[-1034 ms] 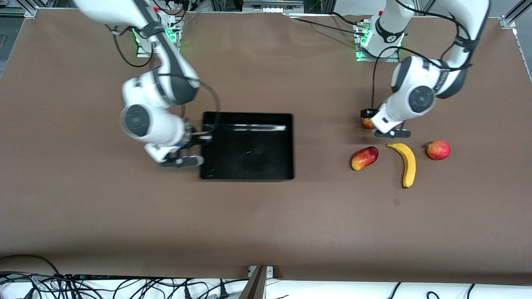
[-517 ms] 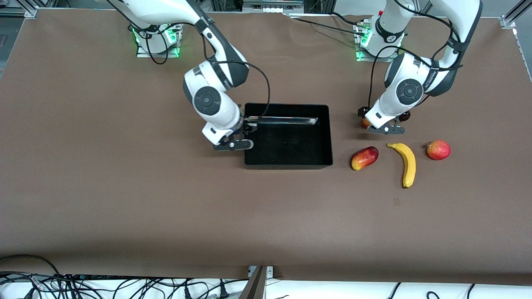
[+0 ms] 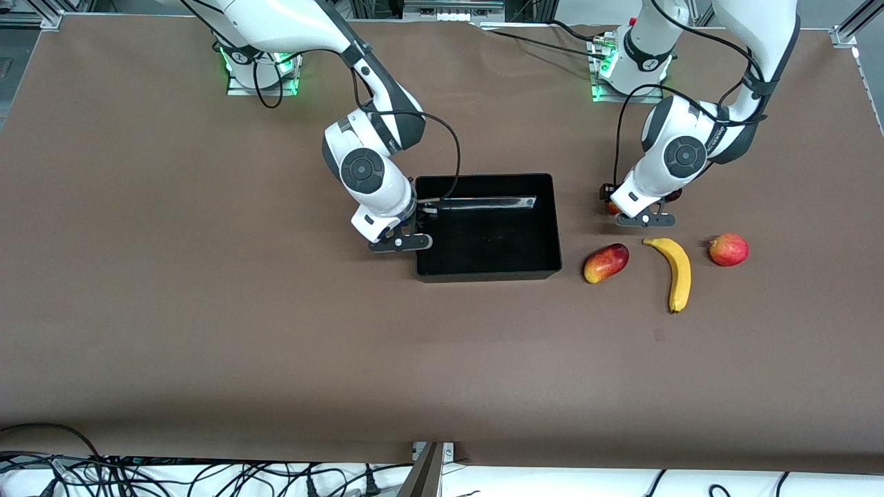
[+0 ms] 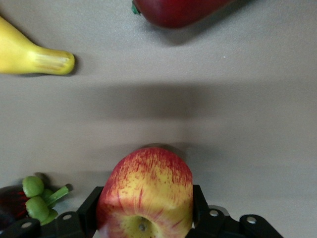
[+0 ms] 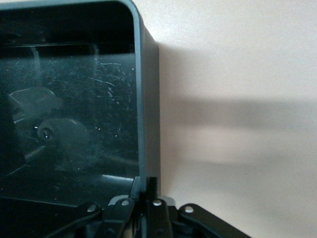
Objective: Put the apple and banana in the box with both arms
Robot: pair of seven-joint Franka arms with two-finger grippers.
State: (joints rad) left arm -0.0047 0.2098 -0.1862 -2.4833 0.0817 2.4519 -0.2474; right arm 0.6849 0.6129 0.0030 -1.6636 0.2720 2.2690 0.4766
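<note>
Left gripper [image 3: 625, 207]: down at the table at the left arm's end, jaws closed on the apple [image 4: 144, 193], one finger [image 4: 199, 208] pressed to each side, as seen in the left wrist view.
Apple: on or just above the table between the fingers; which of the two cannot be told. In the front view it is mostly covered by the left arm's wrist, only a red edge showing.
Right gripper [image 3: 423, 207]: at the box [image 3: 545, 269], jaws clamped on the wall at the right arm's end, one finger inside and one outside, as seen in the right wrist view [image 5: 144, 196].
Box: on the table near the middle, nothing seen inside but a bright reflection along one wall.
Banana [image 3: 677, 270]: on the table, nearer to the front camera than the left gripper, apart from it; one tip [image 4: 54, 62] shows in the left wrist view.
Mango-like fruit [image 3: 606, 263]: between the box and the banana, touching neither.
Pinkish-red fruit [image 3: 728, 249]: beside the banana, toward the left arm's end.
Dark fruit with green stem [image 4: 34, 198]: just beside the apple; cut off at the wrist view's edge, kind not identifiable.
Obstructions: nothing lies on the straight line from the apple to the box.
</note>
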